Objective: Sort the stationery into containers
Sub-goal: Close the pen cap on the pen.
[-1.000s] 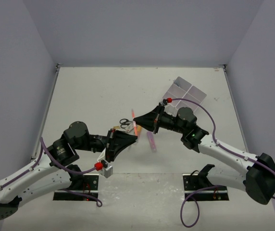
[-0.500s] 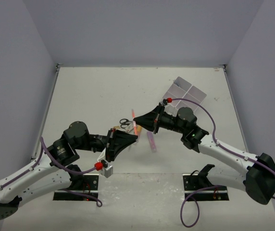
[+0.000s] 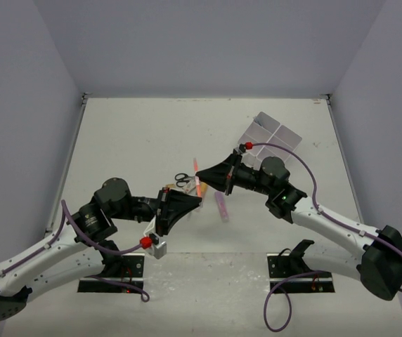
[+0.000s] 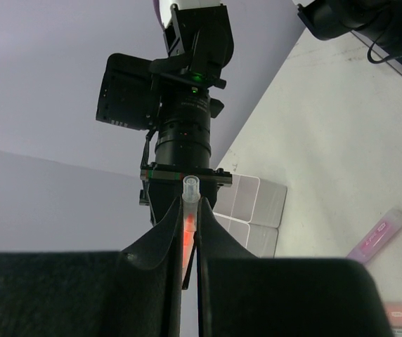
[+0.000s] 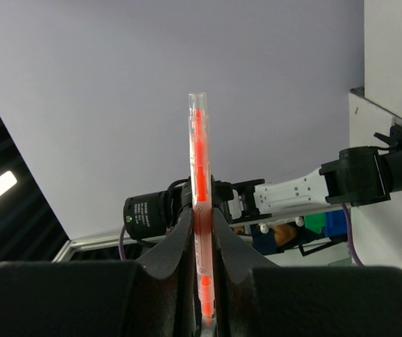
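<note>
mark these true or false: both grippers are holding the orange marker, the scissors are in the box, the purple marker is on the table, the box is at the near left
1. The left gripper and the right gripper are both shut on the orange marker. True.
2. The scissors are in the white box. False: they lie on the table, just left of where the grippers meet.
3. The purple marker lies on the table, outside the white box. True.
4. The white box sits at the near left of the table. False: it is at the far right, beyond the right gripper.
</note>
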